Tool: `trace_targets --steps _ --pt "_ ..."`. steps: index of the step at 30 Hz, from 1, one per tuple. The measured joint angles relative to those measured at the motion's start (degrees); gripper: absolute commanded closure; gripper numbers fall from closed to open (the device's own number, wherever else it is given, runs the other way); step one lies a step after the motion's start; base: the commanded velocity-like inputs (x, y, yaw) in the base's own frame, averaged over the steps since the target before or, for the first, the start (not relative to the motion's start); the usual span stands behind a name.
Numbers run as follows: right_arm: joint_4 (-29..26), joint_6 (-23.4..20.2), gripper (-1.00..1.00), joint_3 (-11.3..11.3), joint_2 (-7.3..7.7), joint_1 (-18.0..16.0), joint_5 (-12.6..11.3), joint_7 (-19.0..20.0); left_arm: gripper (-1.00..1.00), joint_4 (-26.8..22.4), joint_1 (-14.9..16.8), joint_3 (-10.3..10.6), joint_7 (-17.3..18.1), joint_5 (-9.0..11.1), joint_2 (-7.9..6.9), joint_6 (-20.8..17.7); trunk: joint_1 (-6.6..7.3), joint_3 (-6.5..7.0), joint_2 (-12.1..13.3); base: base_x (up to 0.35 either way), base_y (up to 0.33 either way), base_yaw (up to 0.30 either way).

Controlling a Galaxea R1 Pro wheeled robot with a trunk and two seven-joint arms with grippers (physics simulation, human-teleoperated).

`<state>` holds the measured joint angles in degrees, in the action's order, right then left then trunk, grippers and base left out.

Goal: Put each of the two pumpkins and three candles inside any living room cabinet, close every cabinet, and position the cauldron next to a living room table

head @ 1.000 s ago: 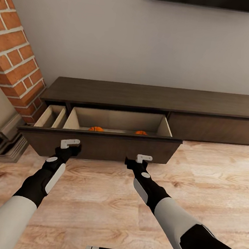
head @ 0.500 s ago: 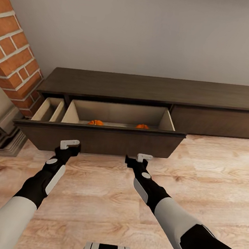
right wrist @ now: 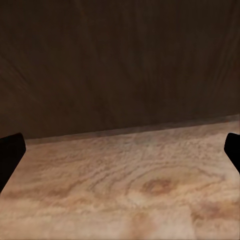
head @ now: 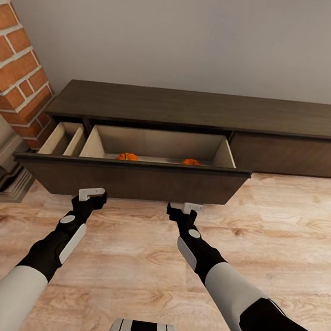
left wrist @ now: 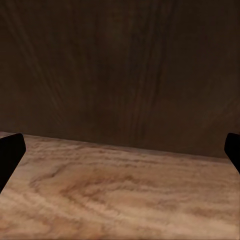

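Two orange pumpkins [head: 127,157] lie inside the pulled-out drawer [head: 132,179] of the long dark cabinet [head: 209,111], one toward the drawer's left half, the other [head: 190,162] toward its right, both tucked just behind the tall front panel. No candles can be made out in the drawer from the head view. The left claw [head: 91,194] and right claw [head: 191,208] sit low over the wood floor [head: 282,228], each with the drawer front directly at its 12 o'clock and very near, if not touching; contact cannot be confirmed. Both wrist views show the fingertips spread wide at the frame edges with nothing between them, so both claws are open and empty. The drawer's long axis runs from 9 to 3 o'clock across the robot, and the two claws are spaced about evenly along it. Judged from this, a straight push toward 12 o'clock by both arms together would slide the drawer shut without skewing it.
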<state>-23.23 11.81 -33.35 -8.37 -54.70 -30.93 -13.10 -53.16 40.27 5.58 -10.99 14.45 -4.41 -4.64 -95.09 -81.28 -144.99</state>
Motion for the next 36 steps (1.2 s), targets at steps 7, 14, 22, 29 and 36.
trace_targets --steps 7,14,22,29,36 --pt "0.04 2.08 -1.00 0.00 -0.02 0.00 -0.13 0.01 -1.00 -0.01 -0.12 0.00 0.00 0.00 0.01 0.28 0.00 0.00 0.00 0.004 0.000 0.000" --pt "0.09 3.11 -1.00 0.08 0.00 0.00 -0.46 0.01 -1.00 0.00 -0.12 0.08 -0.08 0.01 0.01 0.29 0.03 0.00 0.00 0.185 0.000 0.000" --pt "0.16 3.81 -1.00 0.10 -0.05 0.00 -0.97 -0.06 -1.00 0.00 -0.12 0.09 -0.01 0.00 0.01 0.29 0.00 0.00 0.00 0.052 0.000 0.000" --pt "0.18 4.49 -1.00 0.17 -0.09 0.00 -1.11 -0.15 -1.00 0.01 -0.12 0.20 0.08 0.00 -0.07 0.29 0.00 0.00 0.00 0.016 0.000 0.000" --pt "0.18 4.50 -1.00 0.18 -0.09 0.00 -1.13 -0.16 -1.00 0.00 -0.12 0.26 0.07 -0.07 0.00 0.29 0.02 0.00 0.00 0.177 0.017 0.000"
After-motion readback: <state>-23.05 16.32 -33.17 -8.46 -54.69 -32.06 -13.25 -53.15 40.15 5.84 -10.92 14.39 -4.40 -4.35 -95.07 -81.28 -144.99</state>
